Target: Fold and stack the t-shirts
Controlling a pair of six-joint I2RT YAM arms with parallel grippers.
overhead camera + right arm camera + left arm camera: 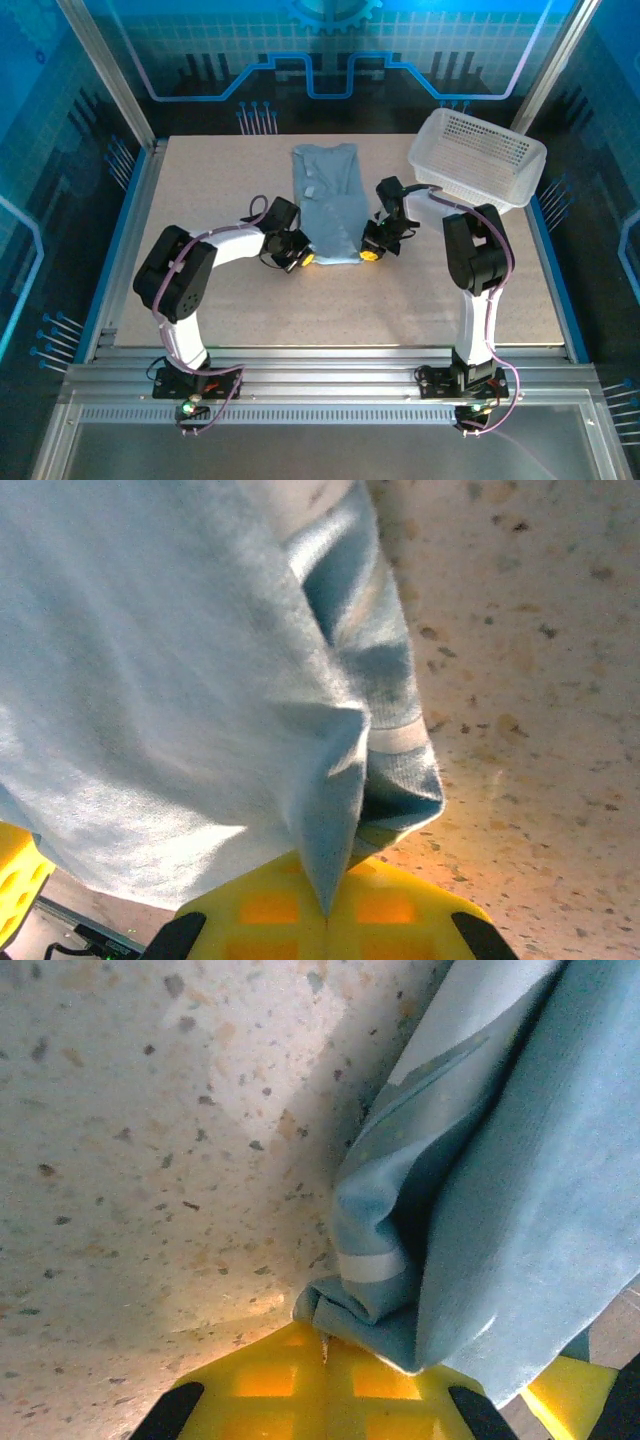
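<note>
- T-shirt (327,203), folded into a narrow strip, lies on the surface (230,300).
- Our left tool (305,257) clenches its near left corner.
- Our right tool (370,254) clenches the near right corner.

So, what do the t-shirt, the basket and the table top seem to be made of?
The t-shirt looks like thin, soft knit cloth, matt pale blue: it folds and creases limply. The basket seems to be hard white plastic, with a moulded lattice of holes. The table top looks like a smooth, hard, speckled beige surface, perhaps laminate or composite stone; I cannot tell which.
</note>
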